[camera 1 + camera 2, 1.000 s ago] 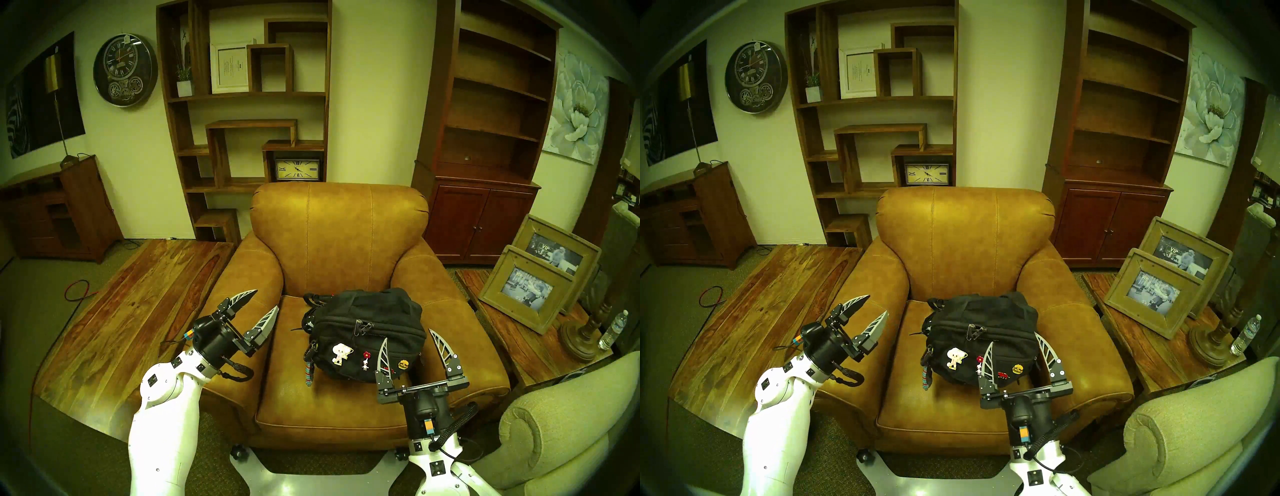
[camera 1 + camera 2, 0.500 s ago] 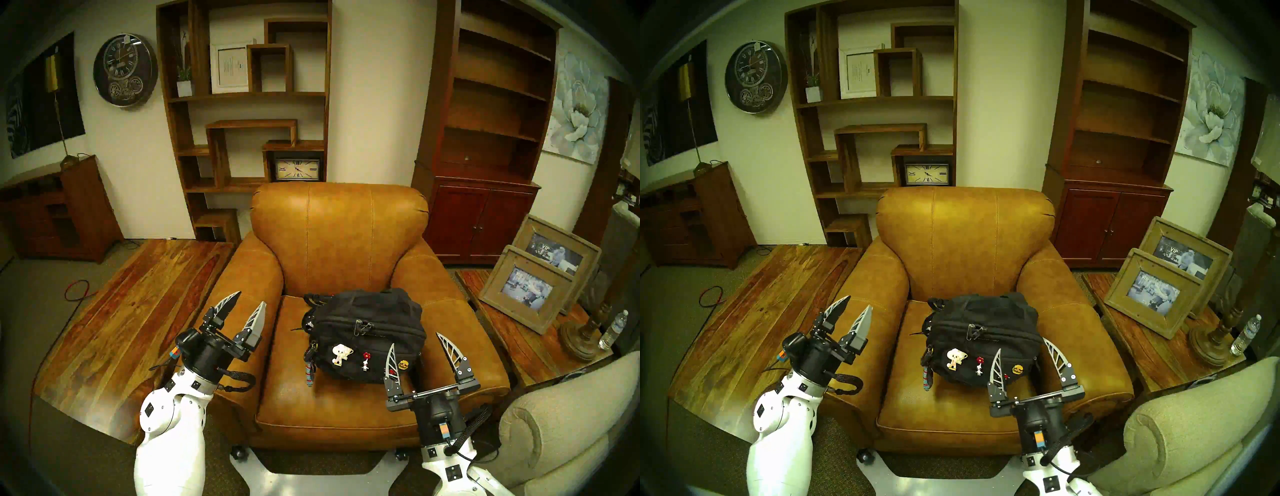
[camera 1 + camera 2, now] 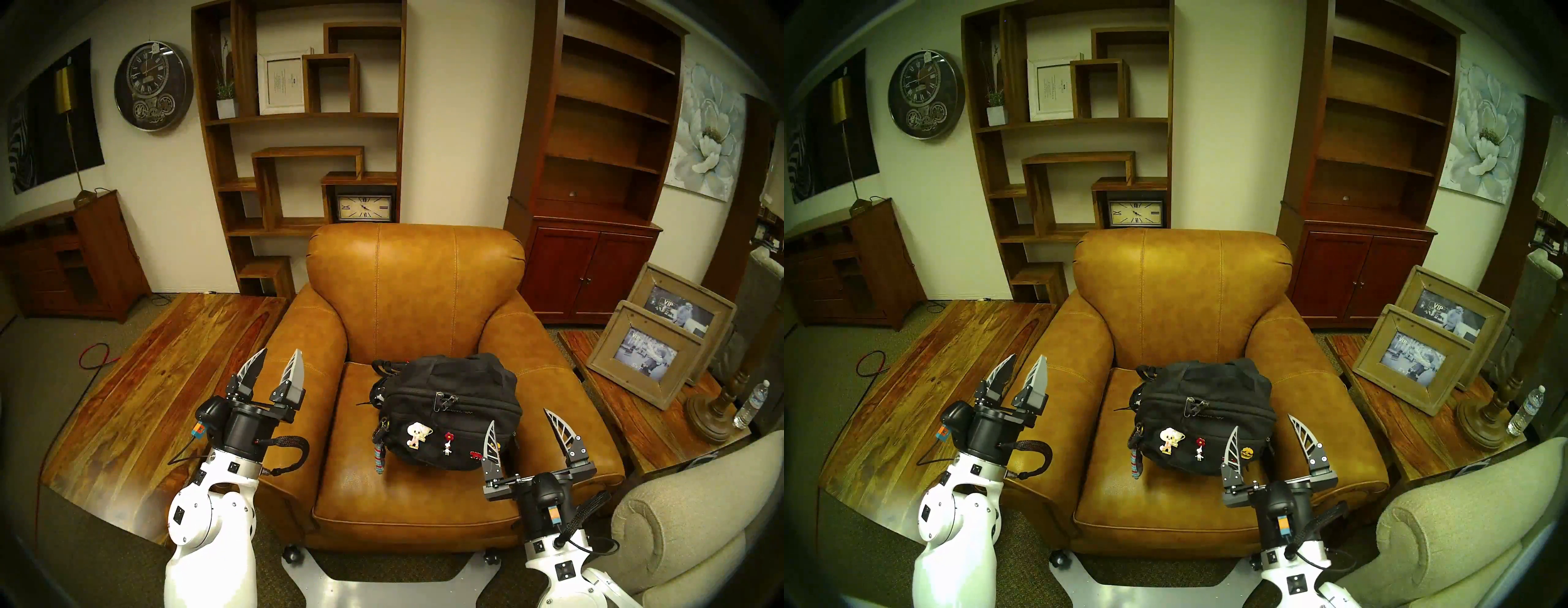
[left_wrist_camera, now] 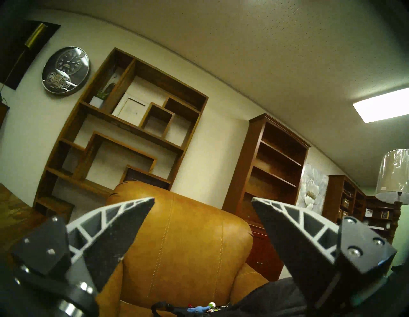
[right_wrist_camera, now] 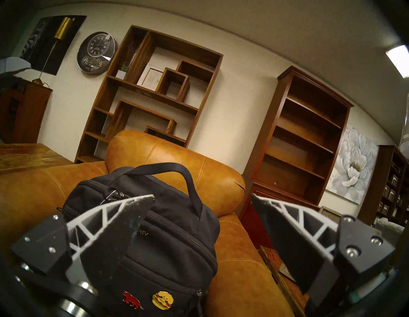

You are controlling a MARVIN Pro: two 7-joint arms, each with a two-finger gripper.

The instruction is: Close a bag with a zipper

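Note:
The black bag [image 3: 445, 407] lies on the seat of a tan leather armchair [image 3: 415, 297], pins [image 3: 418, 434] on its front pocket and a striped charm [image 3: 379, 456] hanging at its left end. Two zipper pulls [image 3: 447, 400] sit together at the top middle. My left gripper [image 3: 281, 352] is open above the chair's left armrest, pointing up and away from the bag. My right gripper [image 3: 519, 416] is open just in front of the bag's right end, touching nothing. The right wrist view shows the bag [image 5: 143, 232] close ahead, behind the left fingertip [image 5: 132, 212].
A long wooden table [image 3: 169, 382] stands left of the chair. On the right, a side table carries picture frames [image 3: 645, 352], a lamp base [image 3: 712, 416] and a water bottle [image 3: 753, 403]. A beige sofa arm [image 3: 679, 530] is close beside my right arm.
My left gripper swung left, away from the bag, and turned to point upward. My right gripper drew back toward me and to the right. The bag has not moved.

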